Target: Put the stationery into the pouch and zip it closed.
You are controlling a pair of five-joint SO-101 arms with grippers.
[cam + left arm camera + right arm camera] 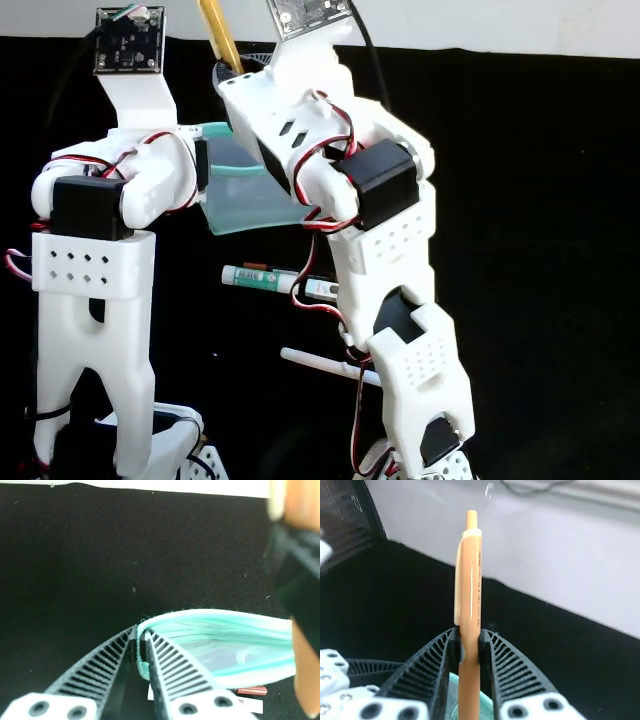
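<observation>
The mint-green pouch point(240, 195) is held up off the black table between the two arms. My left gripper point(140, 642) is shut on the pouch point(225, 645) at the end of its zipper edge, and the mouth gapes open. My right gripper point(469, 647) is shut on an orange pen point(469, 590), which stands upright between the fingers. From above, the orange pen point(218, 32) sticks up over the right gripper point(238, 72), just past the pouch's far edge. A green-capped white marker point(262, 277) and a thin white stick point(320, 364) lie on the table.
The black table cloth point(540, 250) extends to the right of the arms and ends at a white wall along the far side. Red and black servo cables point(320, 150) loop around the right arm close to the pouch.
</observation>
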